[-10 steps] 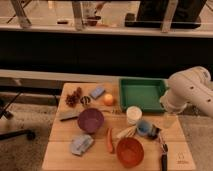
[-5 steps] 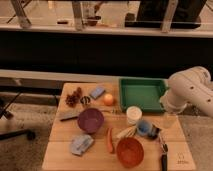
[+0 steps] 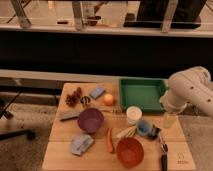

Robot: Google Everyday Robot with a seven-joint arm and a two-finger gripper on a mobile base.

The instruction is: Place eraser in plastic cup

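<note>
nothing on the desk (image 3: 62,136) has shifted since the earlier frames, and the white arm stays at the right edge. its gripper (image 3: 169,119) hangs high there, just off the green tray's (image 3: 142,95) front right corner, fingers spread and holding nothing.

containers: the green tray sits at the back right. the purple bowl (image 3: 90,120) stands mid-desk; what lies inside cannot be told. the orange bowl (image 3: 130,152) is at the front, and the white plastic cup (image 3: 133,115) stands upright between the tray and that bowl. a blue cup (image 3: 145,128) lies tipped just right of it.

the eraser (image 3: 68,116), a dark flat bar, lies on the desk just left of the purple bowl, well apart from the plastic cup.

the arm is cut off by the right border. a black-handled tool (image 3: 163,156) runs off the bottom edge, and the pale shape under the arm is hard to make out.
</note>
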